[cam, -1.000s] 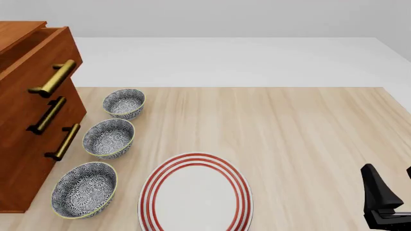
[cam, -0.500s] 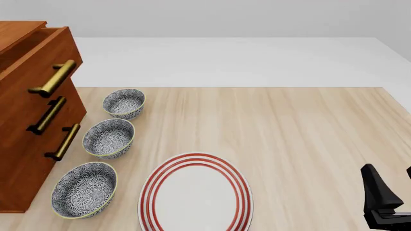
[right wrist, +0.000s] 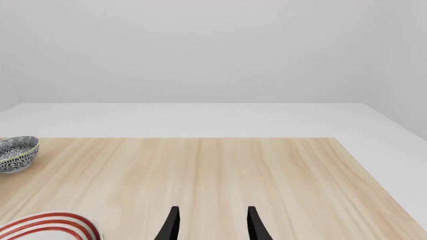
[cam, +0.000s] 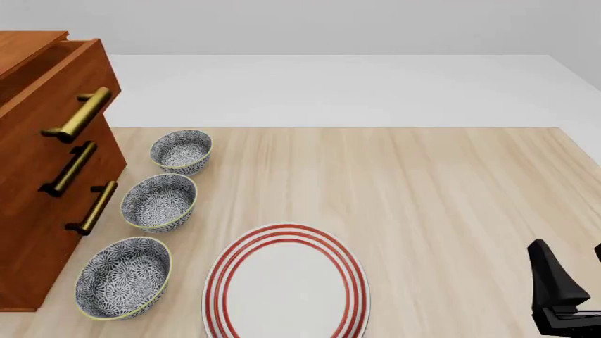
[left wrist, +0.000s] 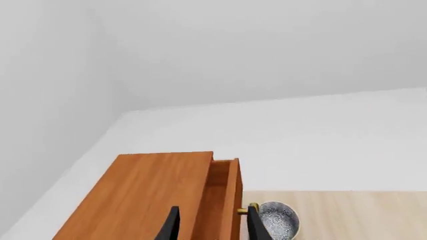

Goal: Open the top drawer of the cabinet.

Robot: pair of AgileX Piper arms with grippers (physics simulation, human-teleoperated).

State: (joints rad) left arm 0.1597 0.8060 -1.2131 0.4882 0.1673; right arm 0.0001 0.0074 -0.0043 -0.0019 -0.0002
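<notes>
The cabinet (cam: 38, 211) is a tall reddish-brown chest at the table's left edge, with three brass-handled drawers. The top drawer (cam: 66, 84) stands pulled out past the two lower ones, its brass bar handle (cam: 80, 115) free. In the left wrist view the cabinet top (left wrist: 147, 200) and the open top drawer (left wrist: 223, 200) lie below my left gripper (left wrist: 213, 229), which is open, empty and above the cabinet. My left gripper is outside the front view. My right gripper (cam: 568, 253) is open and empty at the table's near right corner; it also shows in the right wrist view (right wrist: 212, 225).
Three patterned bowls stand in a row beside the cabinet: far (cam: 181, 151), middle (cam: 159, 202), near (cam: 123, 277). A white plate with red rings (cam: 286, 283) lies at the front centre. Bare light wood table (cam: 432, 190) spreads to the right.
</notes>
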